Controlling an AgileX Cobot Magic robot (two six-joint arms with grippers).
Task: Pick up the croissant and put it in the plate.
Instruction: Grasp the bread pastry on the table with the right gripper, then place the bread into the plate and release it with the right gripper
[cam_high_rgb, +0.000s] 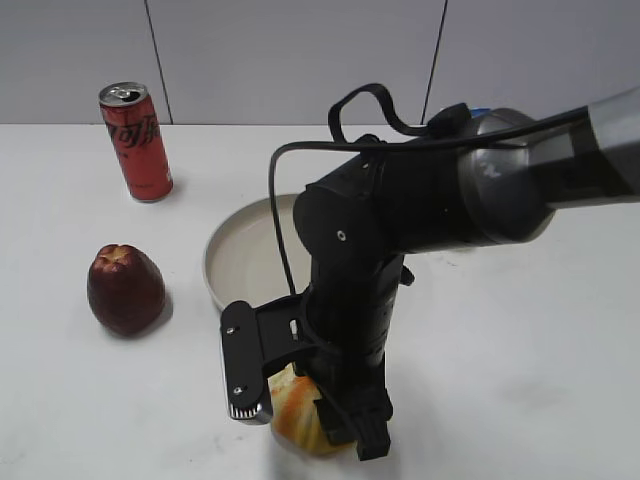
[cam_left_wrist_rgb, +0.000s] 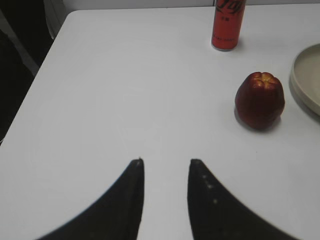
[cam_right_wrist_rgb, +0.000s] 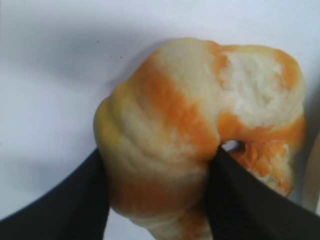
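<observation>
Arm hides croissant (cam_high_rgb: 298, 412), plate (cam_high_rgb: 240, 255) partly.

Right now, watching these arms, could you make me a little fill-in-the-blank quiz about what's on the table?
1. The right gripper has its jaws closed on the ____.
2. The dark red apple stands to the ____ of the plate in the exterior view.
3. The plate has ____ on it.
4. Behind the apple stands a red ____.

Missing words: croissant; left; nothing; can
</observation>
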